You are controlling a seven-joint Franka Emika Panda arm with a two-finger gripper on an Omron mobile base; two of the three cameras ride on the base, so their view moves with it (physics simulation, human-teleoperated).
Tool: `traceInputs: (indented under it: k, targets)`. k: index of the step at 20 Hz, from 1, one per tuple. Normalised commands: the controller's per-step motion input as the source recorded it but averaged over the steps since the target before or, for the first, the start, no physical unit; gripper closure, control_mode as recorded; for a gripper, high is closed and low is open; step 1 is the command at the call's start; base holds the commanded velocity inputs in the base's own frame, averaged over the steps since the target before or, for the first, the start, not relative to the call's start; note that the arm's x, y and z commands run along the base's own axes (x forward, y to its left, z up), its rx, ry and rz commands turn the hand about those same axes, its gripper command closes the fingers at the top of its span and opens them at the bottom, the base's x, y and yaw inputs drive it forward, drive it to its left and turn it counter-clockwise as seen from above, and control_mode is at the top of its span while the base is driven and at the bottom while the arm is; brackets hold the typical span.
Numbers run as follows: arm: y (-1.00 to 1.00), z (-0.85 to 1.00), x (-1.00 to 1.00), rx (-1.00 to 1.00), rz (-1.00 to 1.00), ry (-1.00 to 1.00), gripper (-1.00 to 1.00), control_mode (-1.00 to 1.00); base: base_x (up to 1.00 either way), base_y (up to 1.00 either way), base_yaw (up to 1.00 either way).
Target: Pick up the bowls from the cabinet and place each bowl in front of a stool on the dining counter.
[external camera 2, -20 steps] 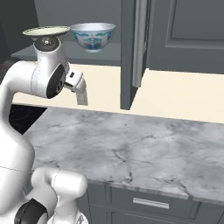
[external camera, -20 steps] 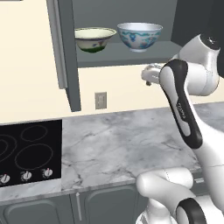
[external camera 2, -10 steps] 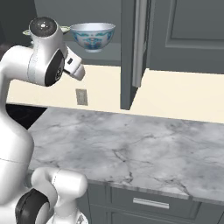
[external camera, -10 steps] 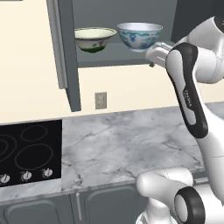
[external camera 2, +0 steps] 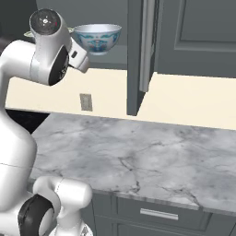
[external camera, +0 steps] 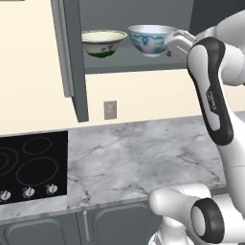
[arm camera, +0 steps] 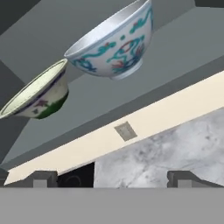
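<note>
Two bowls stand on the grey shelf point(arm camera: 183, 48) of the open dark grey cabinet point(external camera: 72, 57). The white bowl with the blue pattern point(external camera: 150, 39) point(external camera 2: 97, 38) point(arm camera: 113, 43) is on the right. To its left sits the cream-green bowl point(external camera: 103, 43) point(arm camera: 37, 92). My gripper point(external camera: 172, 44) point(arm camera: 113, 179) hangs at shelf height, just right of the white bowl and apart from it. Its fingertips point(arm camera: 41, 178) stand wide open with nothing between them. The dining counter and the stools are out of view.
The cabinet door point(external camera 2: 143, 46) stands open, edge-on. Below lies the marble wall countertop point(external camera: 143, 158) with a black cooktop point(external camera: 28, 165) at its left. A wall outlet point(external camera: 110, 110) sits under the shelf. Grey base cabinets point(external camera 2: 156, 212) run below the countertop.
The arm has risen, and the hand climbed from below the shelf to the level of the white bowl. Both bowls stayed put, and the jaws stayed open.
</note>
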Motion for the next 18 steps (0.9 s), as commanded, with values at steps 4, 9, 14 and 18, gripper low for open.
traceInputs:
  k: [4, 9, 14, 18]
  targets:
    - [-0.05, 0.45, 0.12, 0.01, -0.01, -0.07, -1.00, -1.00, 0.00, 0.00, 0.00]
    - [-0.13, 0.31, 0.18, 0.03, 0.00, -0.04, -1.00, -1.00, 0.00, 0.00, 0.00]
    - [-0.04, 0.01, 0.34, 0.00, 0.00, 0.00, -1.00, -1.00, 0.00, 0.00, 0.00]
    - [0.00, 0.00, 0.48, 0.00, -0.01, 0.00, -1.00, -1.00, 0.00, 0.00, 0.00]
